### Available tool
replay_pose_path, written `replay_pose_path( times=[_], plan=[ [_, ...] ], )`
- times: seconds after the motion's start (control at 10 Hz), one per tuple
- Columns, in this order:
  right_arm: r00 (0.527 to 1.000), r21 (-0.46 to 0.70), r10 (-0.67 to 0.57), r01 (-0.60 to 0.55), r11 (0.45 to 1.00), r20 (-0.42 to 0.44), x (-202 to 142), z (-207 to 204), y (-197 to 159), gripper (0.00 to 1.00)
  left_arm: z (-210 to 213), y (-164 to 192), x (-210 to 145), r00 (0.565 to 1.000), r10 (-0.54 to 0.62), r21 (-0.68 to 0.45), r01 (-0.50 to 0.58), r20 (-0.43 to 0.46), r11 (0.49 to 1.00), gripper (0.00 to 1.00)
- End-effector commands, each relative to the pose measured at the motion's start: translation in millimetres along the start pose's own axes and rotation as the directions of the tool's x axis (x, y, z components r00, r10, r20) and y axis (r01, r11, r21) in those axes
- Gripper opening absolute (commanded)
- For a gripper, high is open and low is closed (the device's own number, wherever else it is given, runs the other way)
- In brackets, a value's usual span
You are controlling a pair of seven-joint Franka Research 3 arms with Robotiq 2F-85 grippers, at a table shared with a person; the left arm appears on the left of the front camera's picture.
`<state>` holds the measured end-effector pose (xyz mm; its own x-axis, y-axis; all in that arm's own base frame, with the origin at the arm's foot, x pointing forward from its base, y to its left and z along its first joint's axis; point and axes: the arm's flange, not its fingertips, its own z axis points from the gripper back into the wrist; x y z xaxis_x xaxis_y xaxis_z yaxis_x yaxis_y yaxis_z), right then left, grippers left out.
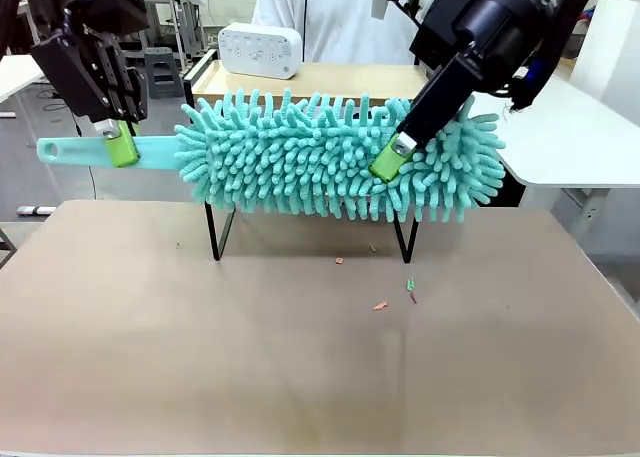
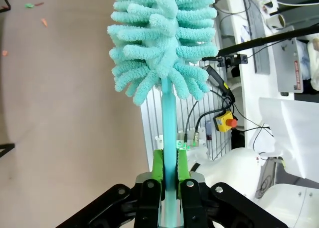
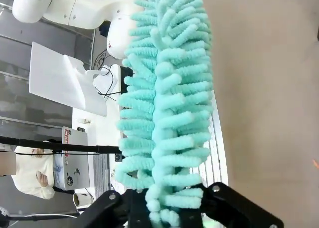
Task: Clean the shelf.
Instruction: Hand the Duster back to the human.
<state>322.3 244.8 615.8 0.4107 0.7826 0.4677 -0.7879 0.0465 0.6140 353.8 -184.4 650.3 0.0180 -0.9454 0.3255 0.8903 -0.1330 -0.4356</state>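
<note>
Two grippers are sharing one teal chenille duster: left gripper is clamping its flat plastic handle, right gripper is pinching the soft fringe. Duster is hanging across the front of the small wood-and-black-wire shelf, at the table's far edge. Judging it light and floppy; the stiff handle is giving the surer hold, the fringe is likely compressing and slipping.

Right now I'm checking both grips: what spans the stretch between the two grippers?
The front view shows the teal duster: the left gripper clamps its flat handle, the right gripper is shut into its fluffy head, in front of the shelf.
</note>
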Motion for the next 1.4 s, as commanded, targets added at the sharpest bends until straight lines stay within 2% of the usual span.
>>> replay_pose_path(
  times=[0.0, 0.2, 0.3, 0.5, 0.6, 0.7, 0.8, 0.9, 1.0, 1.1, 1.2, 1.3],
  plan=[
    [0.999, 0.011, 0.036, -0.036, 0.999, -0.020, -0.9, 4.1, 1.8, 0.00, -2.8, -5.4, -0.9, 0.999, 0.010, 0.008, -0.010, 0.035, 1.000, 0.12],
    [0.999, 0.011, 0.033, -0.032, 0.999, -0.023, -2.2, 3.8, 1.9, 0.00, 2.6, -9.3, -7.4, 0.997, 0.054, 0.070, -0.059, 0.063, 0.996, 0.69],
    [0.999, 0.006, 0.025, -0.025, 1.000, -0.025, -5.7, 5.8, 1.6, 0.00, 13.1, -15.9, -25.6, 0.986, 0.099, 0.144, -0.119, 0.134, 0.982, 0.98],
    [1.000, 0.006, 0.003, -0.003, 1.000, 0.011, -19.5, 19.3, -0.2, 0.00, 28.9, -27.9, -83.1, 0.927, 0.237, 0.202, -0.301, 0.290, 0.932, 1.00],
    [0.998, 0.010, -0.017, 0.016, 1.000, 0.055, -32.2, 32.8, -2.5, 0.00, 32.5, -32.3, -120.2, 0.865, 0.306, 0.199, -0.406, 0.397, 0.892, 1.00],
    [0.993, 0.030, -0.039, 0.036, 0.999, 0.111, -49.2, 49.6, -4.0, 0.00, 34.5, -34.7, -157.1, 0.755, 0.355, 0.187, -0.527, 0.551, 0.829, 1.00],
    [0.979, 0.029, -0.098, 0.094, 0.995, 0.176, -75.6, 72.9, -5.1, 0.00, 36.2, -39.5, -197.1, 0.548, 0.309, 0.121, -0.613, 0.777, 0.781, 1.00],
    [0.942, 0.029, -0.167, 0.166, 0.986, 0.290, -106.8, 101.4, -3.2, 0.00, 33.1, -38.6, -223.9, 0.380, 0.251, 0.068, -0.655, 0.890, 0.752, 1.00],
    [0.834, 0.043, -0.212, 0.222, 0.974, 0.509, -145.8, 135.1, 2.9, 0.00, 25.3, -28.3, -236.8, 0.310, 0.232, 0.031, -0.657, 0.922, 0.754, 1.00],
    [0.635, 0.089, -0.261, 0.290, 0.953, 0.727, -189.1, 161.1, 8.1, 0.00, 14.9, -15.6, -243.5, 0.283, 0.250, 0.020, -0.698, 0.926, 0.716, 1.00],
    [0.407, 0.144, -0.305, 0.381, 0.913, 0.861, -236.3, 174.9, 7.7, 0.00, 6.7, -2.2, -248.2, 0.269, 0.271, -0.012, -0.688, 0.924, 0.726, 1.00],
    [0.244, 0.216, -0.362, 0.471, 0.855, 0.900, -271.4, 175.2, -0.9, 0.00, 0.6, 8.3, -249.8, 0.267, 0.299, -0.049, -0.667, 0.916, 0.744, 1.00]
  ],
)
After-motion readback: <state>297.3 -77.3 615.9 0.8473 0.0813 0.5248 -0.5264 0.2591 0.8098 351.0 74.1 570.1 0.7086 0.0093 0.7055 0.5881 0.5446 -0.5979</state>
